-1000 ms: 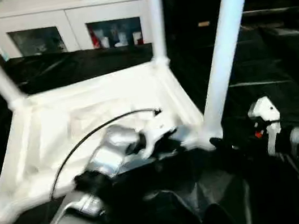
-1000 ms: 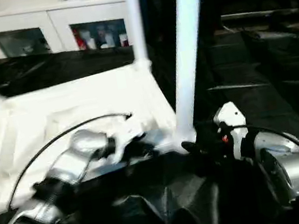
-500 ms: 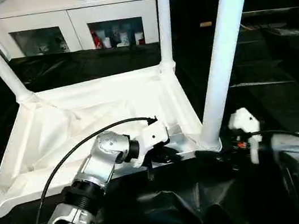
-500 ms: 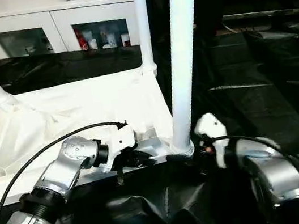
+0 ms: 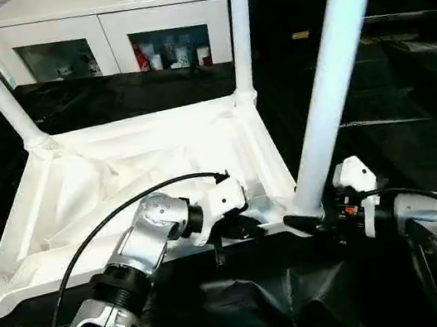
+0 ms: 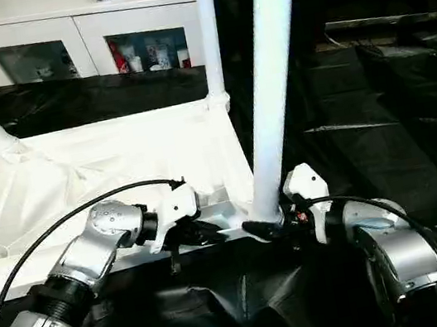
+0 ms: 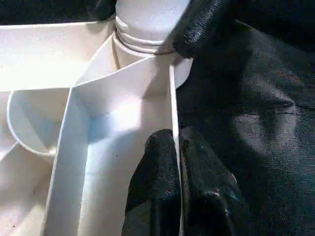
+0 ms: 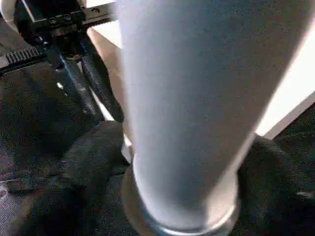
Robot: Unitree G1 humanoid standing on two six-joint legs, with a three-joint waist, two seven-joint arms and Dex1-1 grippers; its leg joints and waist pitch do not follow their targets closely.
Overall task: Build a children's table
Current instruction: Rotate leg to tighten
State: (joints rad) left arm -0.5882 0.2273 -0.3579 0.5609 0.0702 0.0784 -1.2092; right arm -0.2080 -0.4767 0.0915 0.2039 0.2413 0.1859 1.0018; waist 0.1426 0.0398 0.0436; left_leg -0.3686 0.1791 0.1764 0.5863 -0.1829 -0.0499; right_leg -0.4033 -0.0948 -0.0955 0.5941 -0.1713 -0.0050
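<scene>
The upturned tabletop [image 5: 145, 176] lies on the black-draped surface [image 5: 416, 139], legs up. At four o'clock on it, the near leg [image 5: 330, 78] stands in its corner socket. The right end effector [image 5: 316, 221] has just moved in and begun narrowing around the leg's base, probably to seat it. The left end effector [image 7: 179, 182] is clamped on the tabletop's near rim. Behind, a glass-fronted cabinet [image 5: 110, 43] holds small items.

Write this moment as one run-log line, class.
left tool: shut on tabletop rim | right tool: fingers astride near-right leg base | tabletop: upside down
</scene>
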